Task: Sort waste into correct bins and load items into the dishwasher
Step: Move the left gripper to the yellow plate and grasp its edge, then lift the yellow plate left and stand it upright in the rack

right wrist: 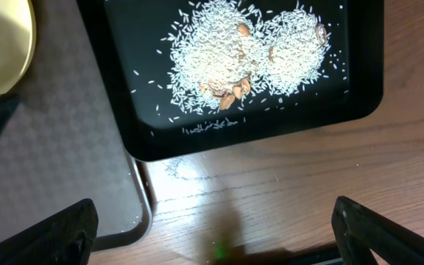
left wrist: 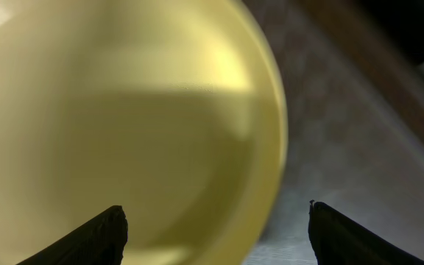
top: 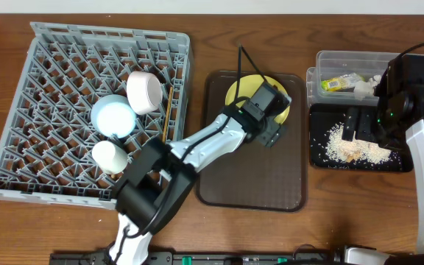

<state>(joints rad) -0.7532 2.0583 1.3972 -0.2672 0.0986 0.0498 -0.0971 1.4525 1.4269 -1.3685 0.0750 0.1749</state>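
The round yellow plate (top: pixel 235 91) (left wrist: pixel 124 118) lies on the brown serving tray (top: pixel 227 177). My left gripper (top: pixel 274 129) (left wrist: pixel 216 224) hovers open over the plate's right rim, one finger above the plate, the other above the tray. In the grey dishwasher rack (top: pixel 50 81) sit the white bowl (top: pixel 144 92), light blue bowl (top: pixel 112 115), cream cup (top: pixel 110 156) and chopsticks (top: pixel 168 112). Rice crumbs (top: pixel 352 149) (right wrist: pixel 245 55) lie in the black tray (top: pixel 319 118) (right wrist: pixel 124 96). The clear tub (top: pixel 322 62) holds the wrapper (top: pixel 338 83) and tissue (top: pixel 366 87). My right gripper (top: pixel 361 126) (right wrist: pixel 216 228) is open and empty above the black tray.
The right wrist view shows bare wooden table (right wrist: pixel 285 191) in front of the black tray, with the brown tray's corner (right wrist: pixel 72 162) to its left. A few stray rice grains lie on the wood. The left arm (top: pixel 197 151) stretches across the brown tray's left edge.
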